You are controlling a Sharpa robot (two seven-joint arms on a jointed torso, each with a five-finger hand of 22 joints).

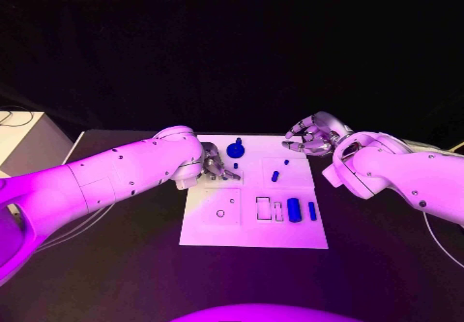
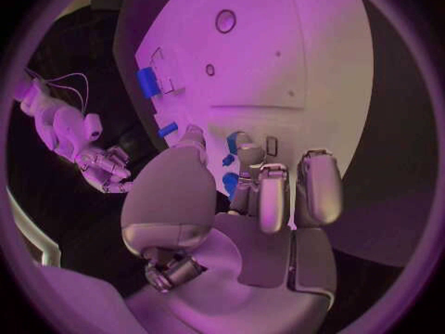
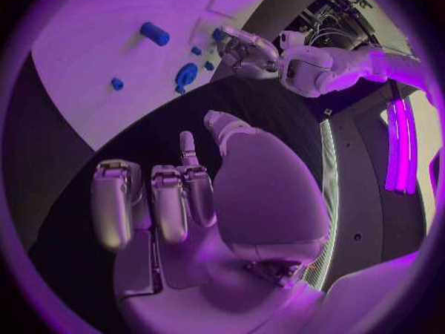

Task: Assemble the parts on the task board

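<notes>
My left hand (image 1: 214,168) is resting low over the far left part of the task board (image 1: 249,228), its fingers (image 2: 269,193) curling down toward the white plate. In the left wrist view small blue parts (image 2: 229,179) are showing just beyond and between the fingertips, but I cannot tell whether I am pinching one or only touching near it.

My right hand (image 1: 311,136) is hovering off the board's far right corner, above the black surface (image 1: 387,261), its fingers (image 3: 171,200) spread apart and holding nothing.

The board is lying flat in the middle of the surface, a white rectangular plate with outlined recesses and a small round hole (image 1: 220,213) on its near left. A blue knob-like part (image 1: 237,147) is standing at the far edge, just beside my left fingers, with a tiny blue piece (image 1: 235,165) right below it. A short blue peg (image 1: 275,176) is lying near the middle, and another small blue bit (image 1: 287,162) is sitting further toward the right edge. On the near right, a thick blue cylinder (image 1: 293,206) is lying beside a thinner blue bar (image 1: 312,210), the two side by side and apart, next to rectangular outlined slots (image 1: 264,208).
</notes>
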